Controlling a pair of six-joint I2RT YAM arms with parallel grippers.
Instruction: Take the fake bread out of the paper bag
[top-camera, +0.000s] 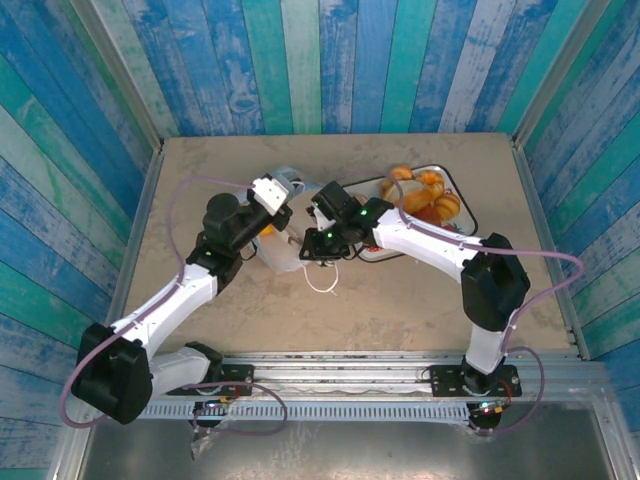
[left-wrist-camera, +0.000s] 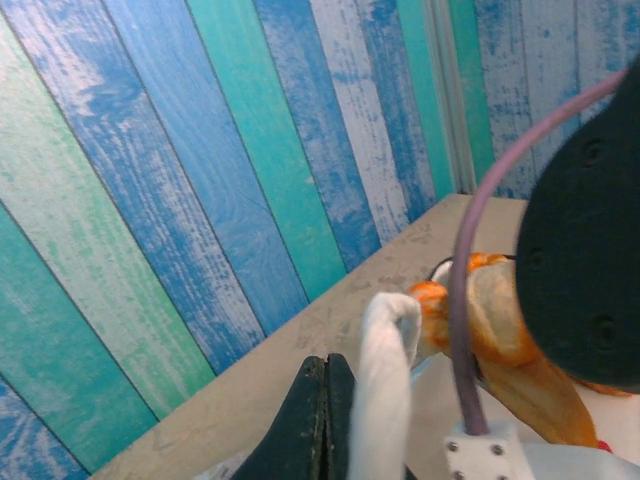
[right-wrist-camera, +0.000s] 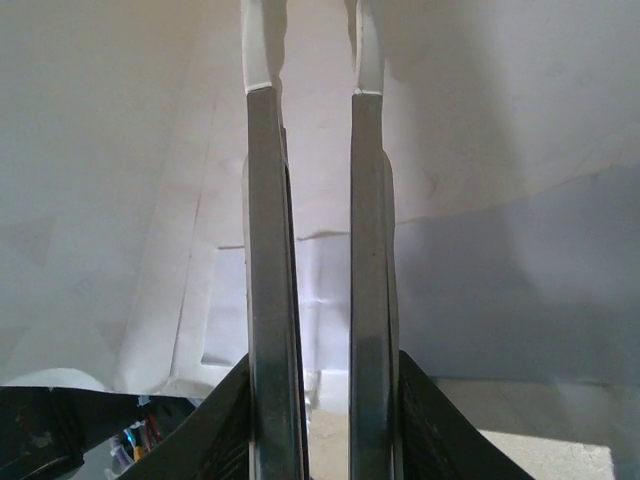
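We reach our right gripper (right-wrist-camera: 315, 50) into the creased white paper bag (right-wrist-camera: 520, 130).
Its smooth grey fingers stand slightly parted, grasping nothing. Our left gripper (left-wrist-camera: 326, 370) is clenched beside a soft white loop (left-wrist-camera: 385, 370). The glossy orange-to-golden fake bread (top-camera: 425, 195) lies on a white tray (top-camera: 455, 180) on the mottled beige surface (top-camera: 400, 300).

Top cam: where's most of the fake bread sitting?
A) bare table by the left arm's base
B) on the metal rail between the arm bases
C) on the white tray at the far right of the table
C: the fake bread lies heaped on the white tray at the far right of the table.
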